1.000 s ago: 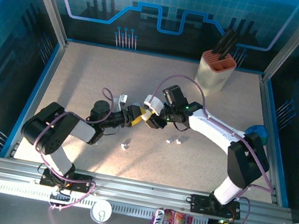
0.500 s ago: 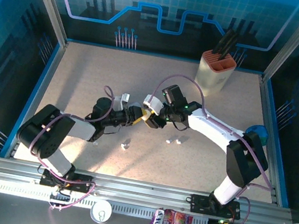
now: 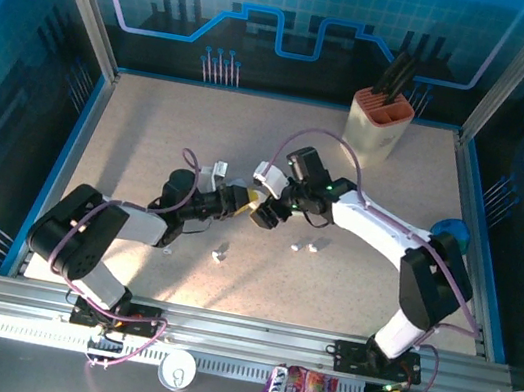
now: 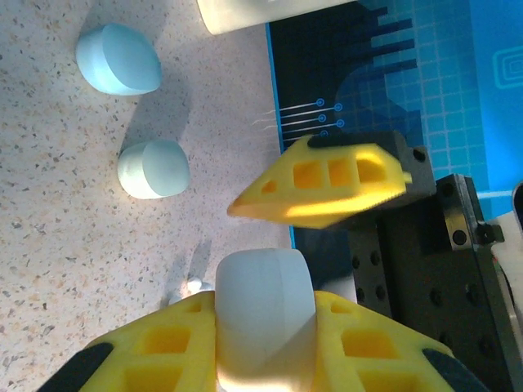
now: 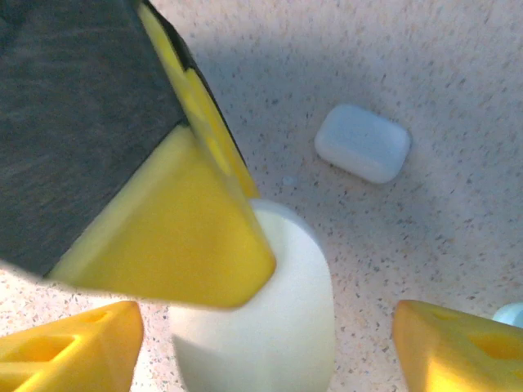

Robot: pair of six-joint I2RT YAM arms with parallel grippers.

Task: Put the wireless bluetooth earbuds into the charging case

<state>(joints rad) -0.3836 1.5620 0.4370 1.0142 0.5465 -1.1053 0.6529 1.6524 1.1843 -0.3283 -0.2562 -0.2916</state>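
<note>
Speckled surface [image 3: 151,136]. L pincer [image 3: 239,203] clamped on white charging case [image 4: 263,302]; R pincer [image 5: 268,318] spread wide around same case, gripping nothing. Tiny earbud [image 4: 194,284] (prob.) lies on surface just beside L pincer. Beyond: two pale blue pebbles [image 4: 153,167], then knife block [image 3: 379,120] at back. Bud judged light, glossy, slippery, hard-shelled; pinch across widest part w/ light force.

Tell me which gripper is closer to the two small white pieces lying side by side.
Right. The right gripper hangs just left of the two small white pieces; the left gripper sits farther left, beyond it.
</note>
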